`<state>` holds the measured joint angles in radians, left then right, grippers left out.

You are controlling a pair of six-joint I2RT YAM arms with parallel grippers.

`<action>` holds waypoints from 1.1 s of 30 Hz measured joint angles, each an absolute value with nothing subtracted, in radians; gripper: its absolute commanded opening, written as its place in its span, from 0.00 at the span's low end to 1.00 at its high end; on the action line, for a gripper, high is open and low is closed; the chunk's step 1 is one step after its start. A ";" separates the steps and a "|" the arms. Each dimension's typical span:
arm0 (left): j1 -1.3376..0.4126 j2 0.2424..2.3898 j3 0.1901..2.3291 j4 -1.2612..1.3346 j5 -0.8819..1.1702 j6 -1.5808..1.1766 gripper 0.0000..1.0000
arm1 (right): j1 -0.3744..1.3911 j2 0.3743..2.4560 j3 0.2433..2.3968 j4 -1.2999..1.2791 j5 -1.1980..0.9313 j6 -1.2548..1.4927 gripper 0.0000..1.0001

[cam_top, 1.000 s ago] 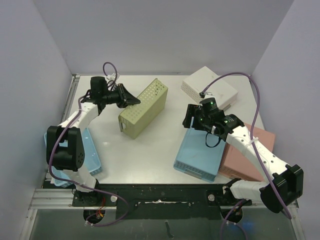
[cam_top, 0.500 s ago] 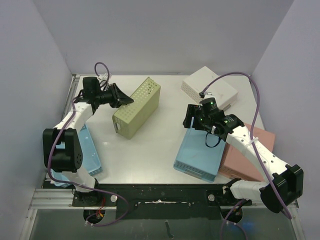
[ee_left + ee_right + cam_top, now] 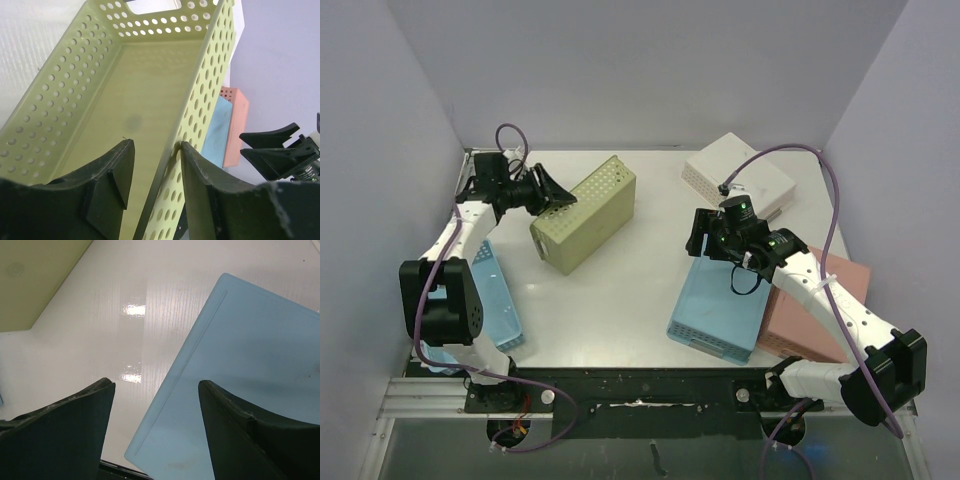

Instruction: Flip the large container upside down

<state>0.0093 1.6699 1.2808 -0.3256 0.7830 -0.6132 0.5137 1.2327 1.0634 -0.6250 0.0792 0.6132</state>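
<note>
One green plastic basket (image 3: 585, 212) has round holes. Two blue baskets (image 3: 720, 305) are rectangles. The left gripper (image 3: 156, 145) spreads around the green wall; the right gripper (image 3: 156, 384) is spread too.

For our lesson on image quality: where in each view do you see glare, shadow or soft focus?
Right wrist view: two bright glare patches on the white table, the right gripper's fingers dark and soft-edged. Left wrist view: green container sharp, left gripper's fingers slightly soft. Top view: even light, faint shadows.
</note>
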 measured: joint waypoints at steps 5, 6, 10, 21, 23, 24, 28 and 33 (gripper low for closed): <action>0.017 1.665 1.282 -0.328 0.781 -0.607 0.33 | 0.514 1.233 1.063 -0.625 0.079 0.613 0.70; 0.017 1.663 1.282 -0.328 0.781 -0.607 0.28 | 0.514 1.233 1.063 -0.625 0.079 0.613 0.70; 0.017 1.644 1.277 -0.315 0.802 -0.619 0.04 | 0.514 1.233 1.064 -0.625 0.079 0.614 0.70; -0.107 1.532 1.217 -0.154 0.801 -0.782 0.00 | 0.514 1.233 1.065 -0.625 0.079 0.614 0.69; -0.174 1.532 1.216 -0.113 0.796 -0.823 0.00 | 0.514 1.233 1.067 -0.625 0.080 0.614 0.69; -0.207 1.532 1.211 -0.088 0.795 -0.848 0.00 | 0.514 1.232 1.068 -0.626 0.080 0.614 0.69; -0.330 1.531 1.143 0.091 0.792 -0.982 0.00 | 0.514 1.232 1.077 -0.627 0.091 0.614 0.70; -0.423 1.554 1.081 0.271 0.791 -1.117 0.00 | 0.514 1.225 1.077 -0.631 0.102 0.617 0.70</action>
